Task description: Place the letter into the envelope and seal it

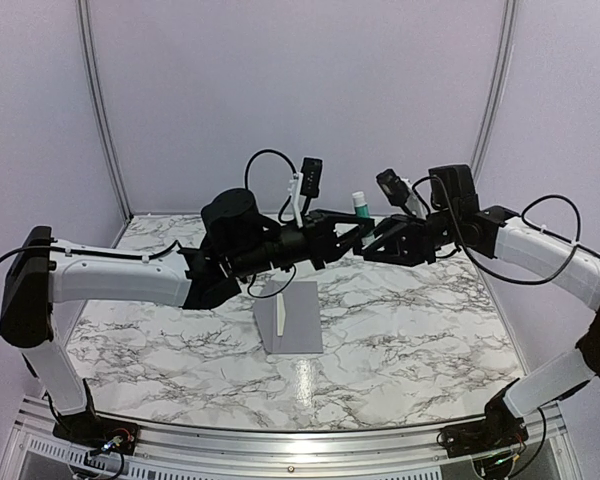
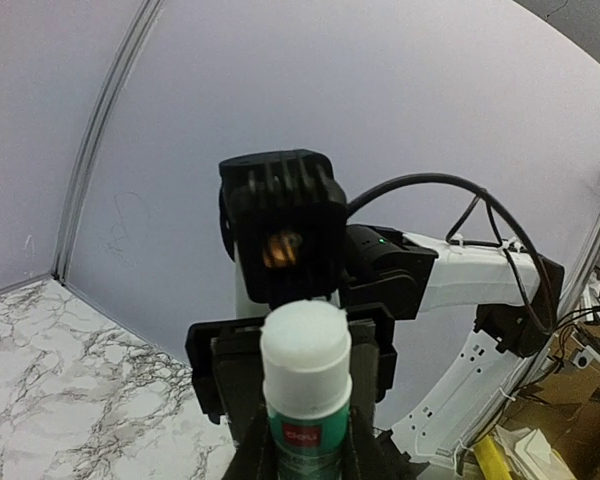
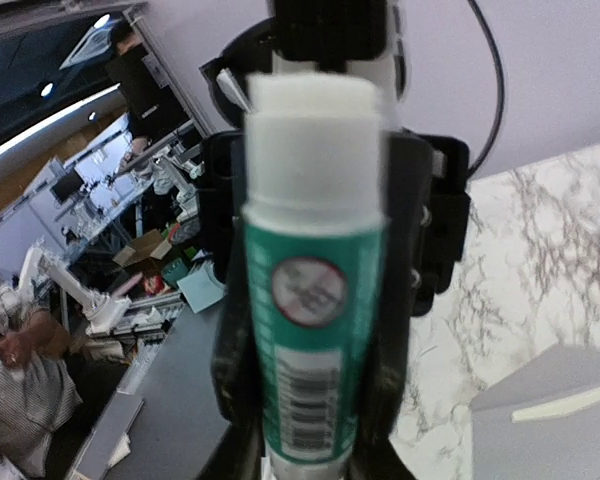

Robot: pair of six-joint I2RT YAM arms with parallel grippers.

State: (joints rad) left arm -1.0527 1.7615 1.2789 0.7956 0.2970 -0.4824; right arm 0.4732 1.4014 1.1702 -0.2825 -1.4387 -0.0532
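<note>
The green-and-white tube [image 2: 302, 400] is clamped upright by the left gripper [image 2: 302, 455]; the right gripper's hold cannot be told. Beyond, the envelope [image 3: 550, 445] is laid flat on the marble table [image 3: 540, 250], the letter [image 3: 565, 402] seen as an off-white strip on it.

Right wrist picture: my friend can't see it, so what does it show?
A green glue stick with a white top fills the middle, up close, with dark end effector fingers on both sides. At lower right, a corner of the grey envelope lies on the marble table.
</note>
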